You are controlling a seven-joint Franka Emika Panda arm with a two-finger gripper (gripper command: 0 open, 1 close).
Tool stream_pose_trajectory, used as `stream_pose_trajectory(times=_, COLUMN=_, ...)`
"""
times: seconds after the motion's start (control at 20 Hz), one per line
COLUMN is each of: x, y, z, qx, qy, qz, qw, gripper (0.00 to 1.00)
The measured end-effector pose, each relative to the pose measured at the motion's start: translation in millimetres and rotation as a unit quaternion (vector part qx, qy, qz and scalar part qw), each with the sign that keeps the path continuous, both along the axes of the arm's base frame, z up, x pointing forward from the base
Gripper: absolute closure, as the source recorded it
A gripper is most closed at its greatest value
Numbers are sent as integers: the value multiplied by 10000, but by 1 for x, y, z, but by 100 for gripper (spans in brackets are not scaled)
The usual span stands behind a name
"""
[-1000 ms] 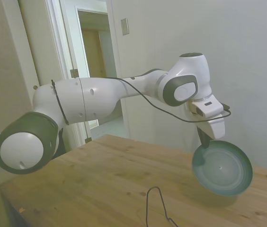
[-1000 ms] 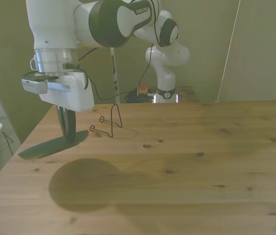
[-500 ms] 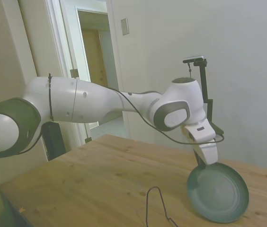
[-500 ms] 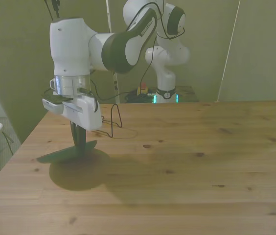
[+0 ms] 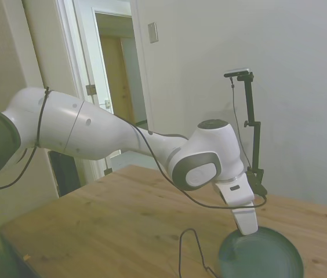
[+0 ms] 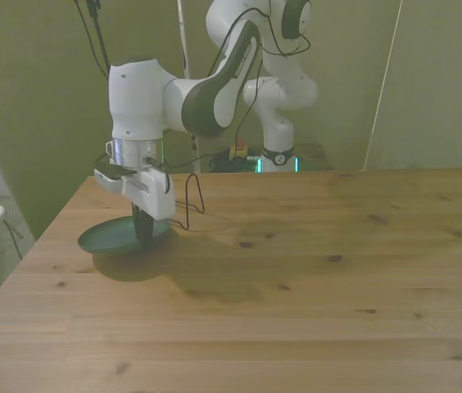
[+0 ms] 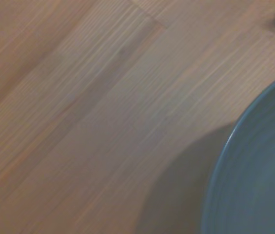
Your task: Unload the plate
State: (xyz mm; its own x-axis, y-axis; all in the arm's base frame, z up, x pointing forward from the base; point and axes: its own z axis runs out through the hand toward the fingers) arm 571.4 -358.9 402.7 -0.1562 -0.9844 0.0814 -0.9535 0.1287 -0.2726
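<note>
- Your tool [image 6: 142,236] is pinching the plate [image 6: 122,237] at its rim, fingers pointing straight down.
- The plate lies almost flat, low over the desk [image 6: 313,278] near the front view's left edge, just beside the thin wire rack [image 6: 188,203].

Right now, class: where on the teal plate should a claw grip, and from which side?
Grip the raised rim from above. The plate is held nearly flat just above the table and is wider than the claw, so only its edge fits.
</note>
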Motion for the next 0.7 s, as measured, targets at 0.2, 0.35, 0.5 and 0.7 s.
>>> stream_pose_trajectory(times=0.2, x=-3, y=-14, z=10, qx=-36, qy=-123, qz=-147, qw=9998, gripper=100)
stream_pose_trajectory(times=0.35, x=-3, y=-24, z=13, qx=-76, qy=-168, qz=-236, qw=9996, gripper=100)
stream_pose_trajectory(times=0.5, x=-4, y=-33, z=6, qx=-125, qy=-163, qz=-304, qw=9993, gripper=100)
stream_pose_trajectory(times=0.7, x=-6, y=-47, z=-1, qx=-232, qy=-184, qz=-422, qw=9987, gripper=100)
